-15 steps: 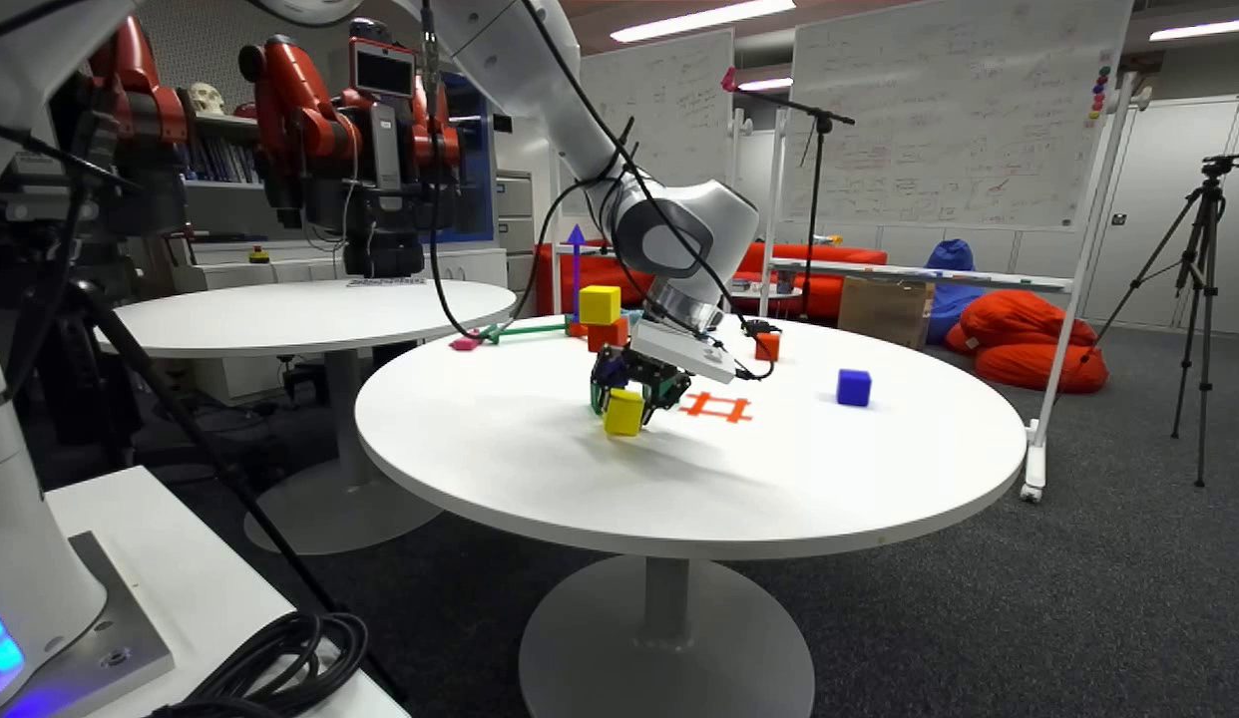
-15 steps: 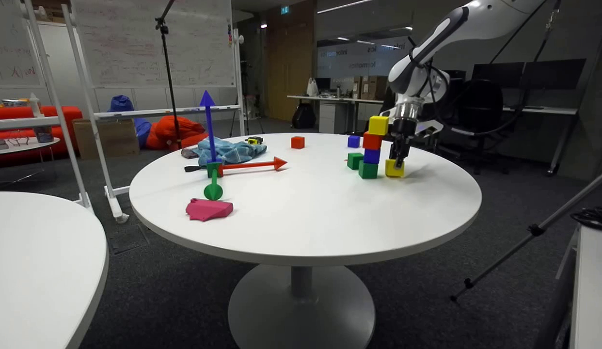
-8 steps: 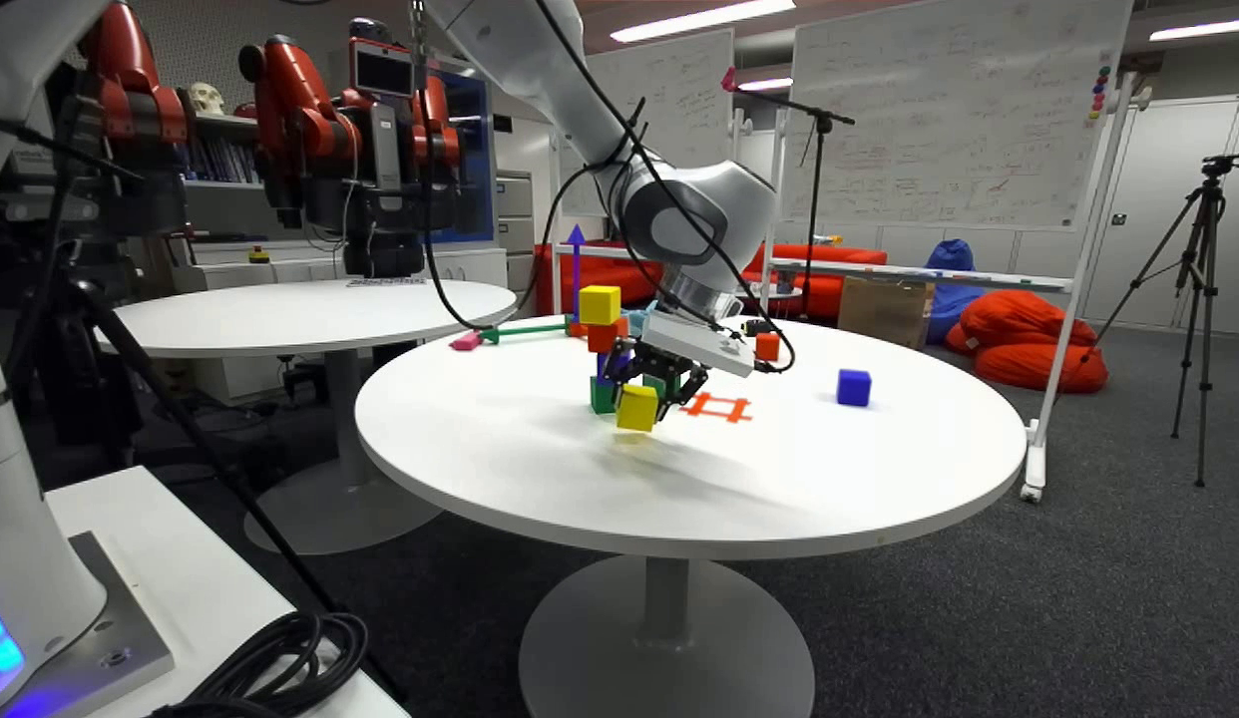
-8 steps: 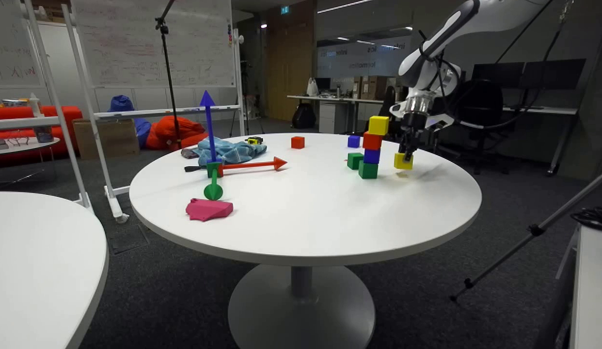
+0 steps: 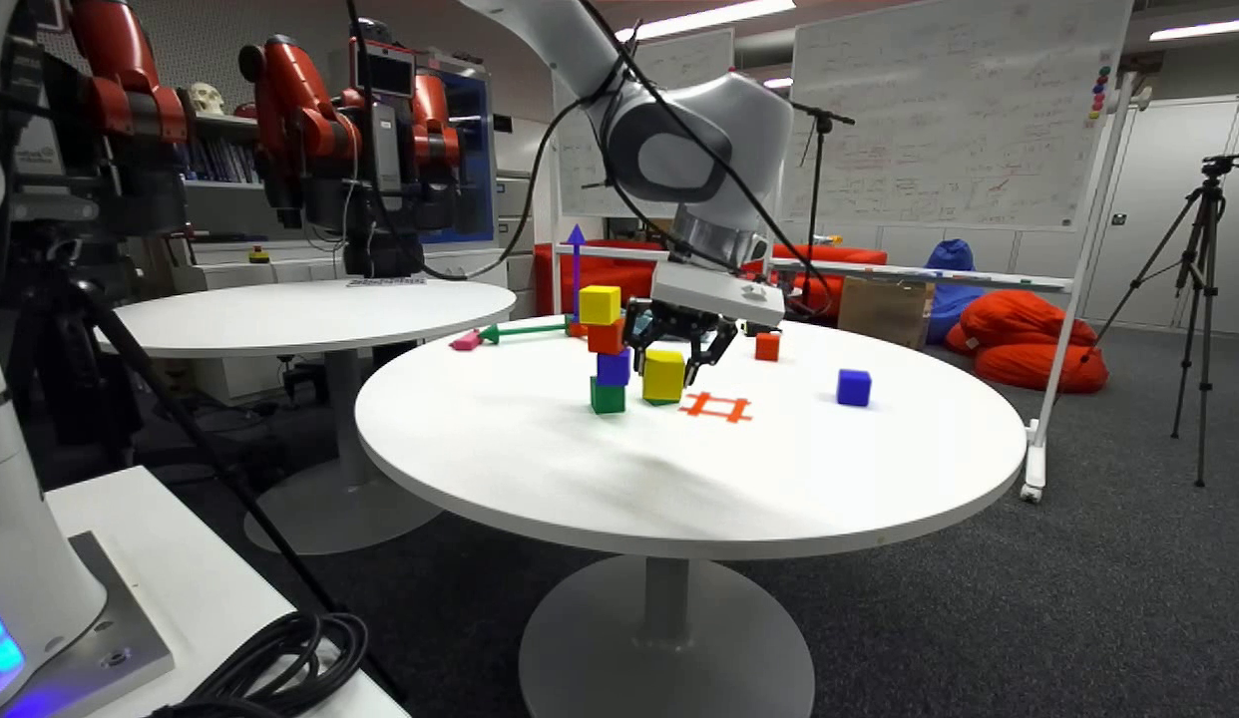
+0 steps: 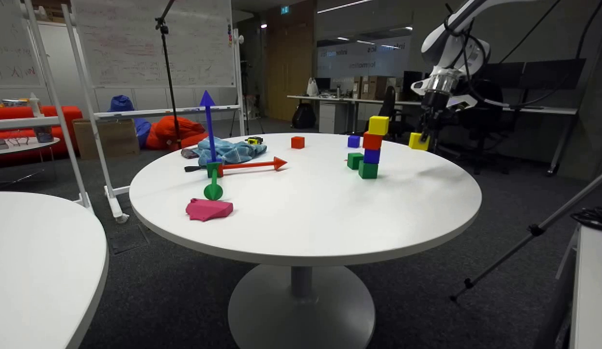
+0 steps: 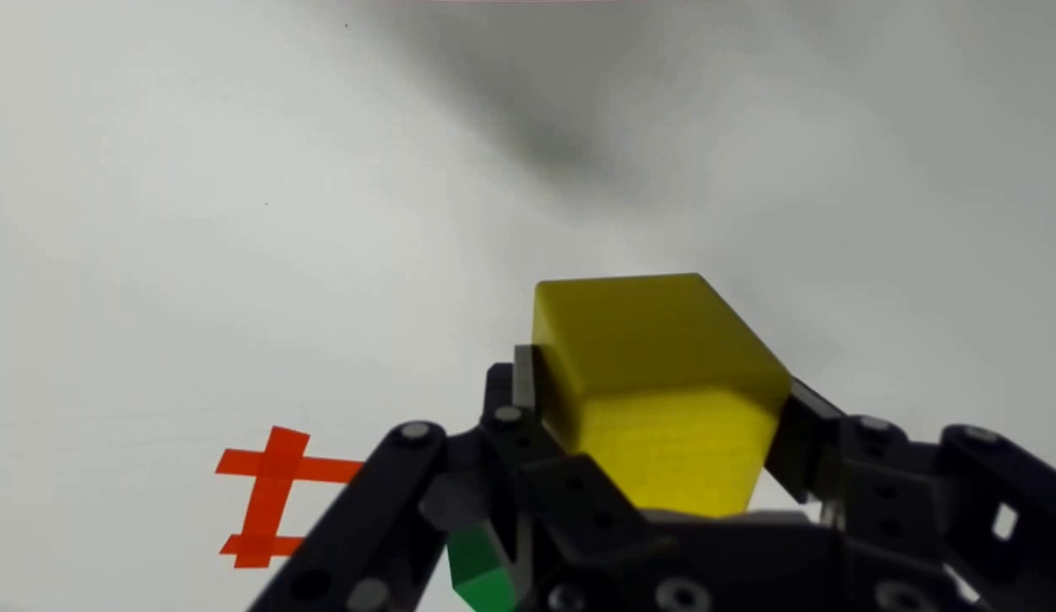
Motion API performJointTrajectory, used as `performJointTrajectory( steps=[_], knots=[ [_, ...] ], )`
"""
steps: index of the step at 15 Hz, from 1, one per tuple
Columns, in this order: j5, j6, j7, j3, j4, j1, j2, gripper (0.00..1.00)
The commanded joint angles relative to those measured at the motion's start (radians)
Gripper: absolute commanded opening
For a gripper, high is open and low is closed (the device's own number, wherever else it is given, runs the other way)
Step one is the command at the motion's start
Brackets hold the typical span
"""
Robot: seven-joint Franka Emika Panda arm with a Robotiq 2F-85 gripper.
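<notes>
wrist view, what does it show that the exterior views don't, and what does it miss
Only the wrist view: a close look at the fingers set against opposite sides of the held yellow cube, and tiny dark specks on the tabletop.
Only the exterior views: the four-cube stack, loose blue cube, loose red cube, pink piece and arrow model.
Shared: the held yellow cube, the gripper, the tabletop, the loose green cube, and red tape, seen plainly in an exterior view too.
</notes>
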Motion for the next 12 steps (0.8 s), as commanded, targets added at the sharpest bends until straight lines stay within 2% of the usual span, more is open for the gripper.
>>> performJointTrajectory(
  steps=[1,5,12],
  knots=[
    [0.021,0.067,-0.047,-0.025,-0.121,0.018,-0.152,0.34],
    [-0.030,0.053,-0.007,-0.045,-0.105,0.076,-0.222,0.34],
    [-0.111,0.022,0.044,-0.056,-0.053,0.178,-0.255,0.34]
  ],
)
